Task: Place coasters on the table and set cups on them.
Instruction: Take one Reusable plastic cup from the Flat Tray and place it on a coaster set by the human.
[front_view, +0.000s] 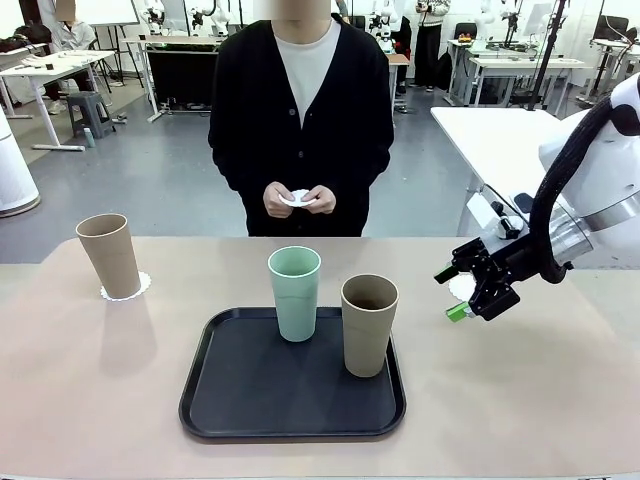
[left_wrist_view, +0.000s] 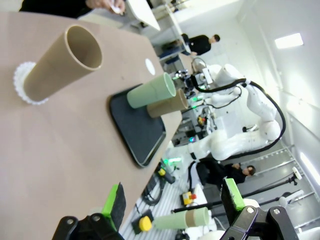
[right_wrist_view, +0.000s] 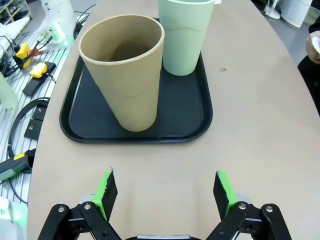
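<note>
Front view: the table spans the whole width, and a black tray lies at its middle, close to the near edge. Two cups stand upright on the tray. A mint green cup is at the tray's far edge, and a tan cup is just beside it toward the tray's right edge. A second tan cup stands near the table's far left corner on a white coaster, whose scalloped rim shows around its base.

The right gripper hangs over the table near the far right edge. Its jaws are spread and hold nothing, as the right wrist view confirms. A second coaster lies flat on the table just behind it; whether they touch I cannot tell.

In the left wrist view the left gripper is also spread wide and empty, well apart from the cups.

Beyond the far edge, the person's hands hold a third coaster at waist height.
</note>
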